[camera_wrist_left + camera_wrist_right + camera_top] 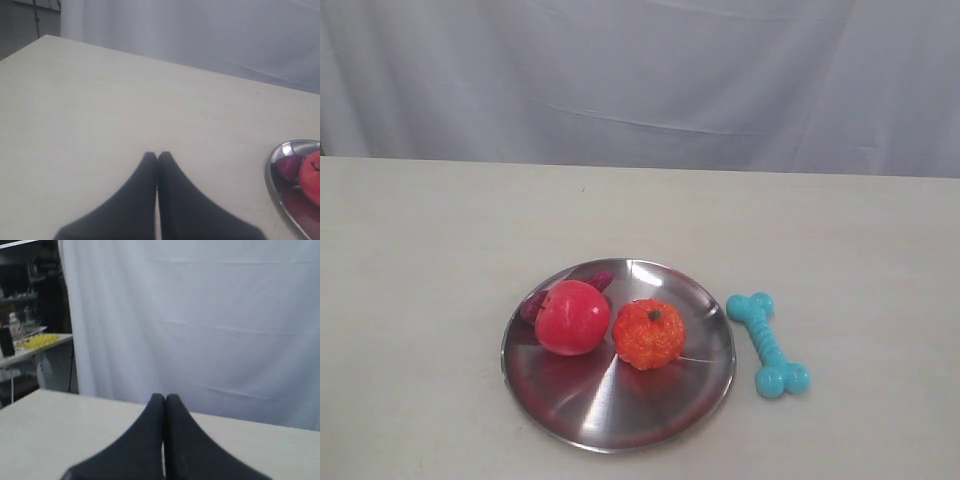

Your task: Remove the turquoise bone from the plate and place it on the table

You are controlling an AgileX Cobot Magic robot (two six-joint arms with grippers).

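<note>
Left end effector (158, 155): two dark fingers (142, 175) pressed together tip to tip, nothing between them, held above bare bench.
Bench (100, 110): plain cream surface, running ahead to a far edge at 12 o'clock.
Plate (269, 175): shiny steel, at about 3 o'clock from the fingertips, well apart from them, partly cut off by the frame.
Red fruit (312, 177): lies in the plate, only partly in view.
Curtain (200, 30): pale, hanging beyond the bench edge at 12 o'clock.

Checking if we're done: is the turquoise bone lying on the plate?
No, the turquoise bone lies on the table beside the plate, outside its rim.
</note>
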